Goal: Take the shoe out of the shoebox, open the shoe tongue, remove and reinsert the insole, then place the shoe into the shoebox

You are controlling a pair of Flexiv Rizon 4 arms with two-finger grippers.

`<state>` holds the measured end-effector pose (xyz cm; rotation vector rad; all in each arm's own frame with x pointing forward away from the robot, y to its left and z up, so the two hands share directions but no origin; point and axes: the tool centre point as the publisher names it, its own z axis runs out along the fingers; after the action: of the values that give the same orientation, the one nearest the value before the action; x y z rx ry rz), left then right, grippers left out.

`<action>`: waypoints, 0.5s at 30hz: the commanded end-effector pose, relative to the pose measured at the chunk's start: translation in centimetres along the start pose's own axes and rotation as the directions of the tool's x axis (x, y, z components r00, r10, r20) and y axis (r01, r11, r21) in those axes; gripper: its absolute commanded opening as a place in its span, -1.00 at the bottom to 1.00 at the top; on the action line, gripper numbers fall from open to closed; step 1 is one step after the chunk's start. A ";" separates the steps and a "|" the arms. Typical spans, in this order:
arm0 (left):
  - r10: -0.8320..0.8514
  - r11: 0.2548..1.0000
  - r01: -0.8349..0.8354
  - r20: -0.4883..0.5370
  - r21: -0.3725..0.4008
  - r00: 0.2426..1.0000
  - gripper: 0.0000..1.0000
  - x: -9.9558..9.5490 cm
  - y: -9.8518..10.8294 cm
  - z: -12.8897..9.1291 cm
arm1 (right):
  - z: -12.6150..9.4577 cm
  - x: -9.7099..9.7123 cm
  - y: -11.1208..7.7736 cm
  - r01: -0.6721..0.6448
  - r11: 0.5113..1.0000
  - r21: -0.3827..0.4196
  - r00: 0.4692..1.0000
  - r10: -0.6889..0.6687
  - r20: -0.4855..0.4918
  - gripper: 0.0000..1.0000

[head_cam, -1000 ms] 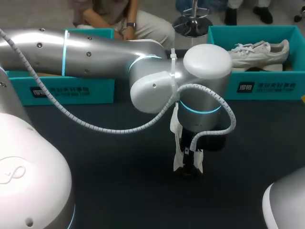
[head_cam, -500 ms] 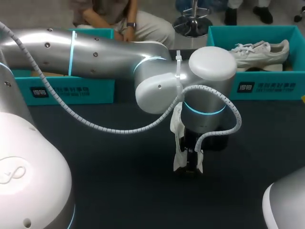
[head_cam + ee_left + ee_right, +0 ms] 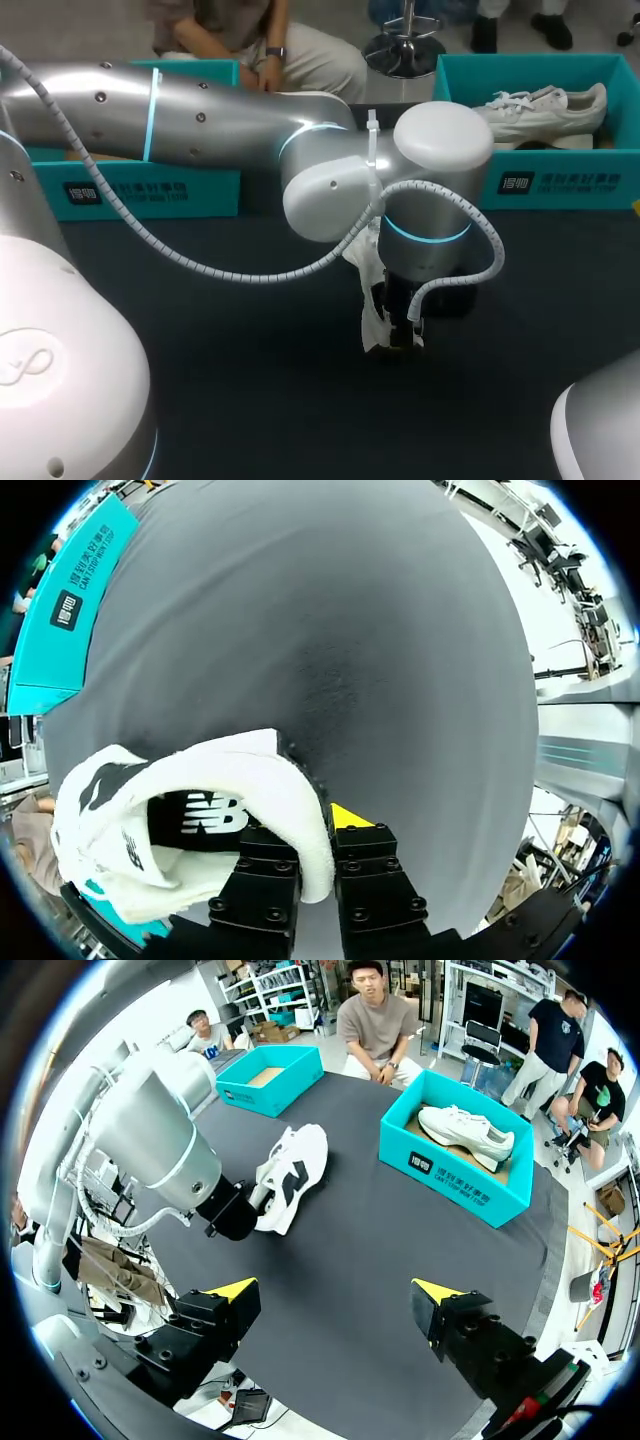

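**Shoe Clamped in the Left End Effector over Mid-Bench**

Nearest to us, our right end effector (image 3: 335, 1290) is hanging above the near part of the dark bench (image 3: 350, 1250). Its two yellow-tipped fingers (image 3: 232, 1288) are standing wide apart and are gripping nothing.

Further out, our left arm (image 3: 200, 100) is coming in from the left side and reaching past the middle of the bench. Our left end effector (image 3: 398, 330) is pointing down at the bench surface. Its black fingers (image 3: 370, 880) are pressing from two sides on a thin white edge of the shoe (image 3: 240, 765), so it is closed on the shoe. The shoe is white with a dark logo on its side, and it is hanging out to one side of the fingers. We cannot tell whether any part of it is touching the bench. The shoe is sitting outside both shoeboxes and well apart from them.

At the far edge, two teal shoeboxes are standing well apart. The left shoebox (image 3: 150, 190) is showing a brown inner floor. The right shoebox (image 3: 560, 182) is carrying a second shoe (image 3: 545, 105), also white.
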<state>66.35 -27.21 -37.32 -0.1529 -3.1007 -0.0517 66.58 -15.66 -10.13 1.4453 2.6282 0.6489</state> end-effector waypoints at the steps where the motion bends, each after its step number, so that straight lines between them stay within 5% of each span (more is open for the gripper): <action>1: 0.000 1.000 0.000 -0.007 0.007 1.000 -1.00 0.0 0.1 -0.1 | -0.1 -0.1 0.3 -0.001 1.000 0.008 1.000 0.001 -0.003 1.00; 9: 0.017 1.000 -0.017 -0.048 -0.002 0.999 -1.00 0.2 0.1 -1.8 | -0.1 -0.1 0.3 -0.001 1.000 0.008 1.000 0.001 -0.003 1.00; 15: 0.065 0.998 -0.066 -0.073 -0.010 0.995 -1.00 0.4 0.1 -6.1 | -0.1 -0.1 0.3 -0.001 1.000 0.008 1.000 0.001 -0.003 1.00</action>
<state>66.03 -27.49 -34.06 -0.2303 -3.0170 -0.0600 66.58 -15.66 -10.13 1.4454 2.6281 0.6489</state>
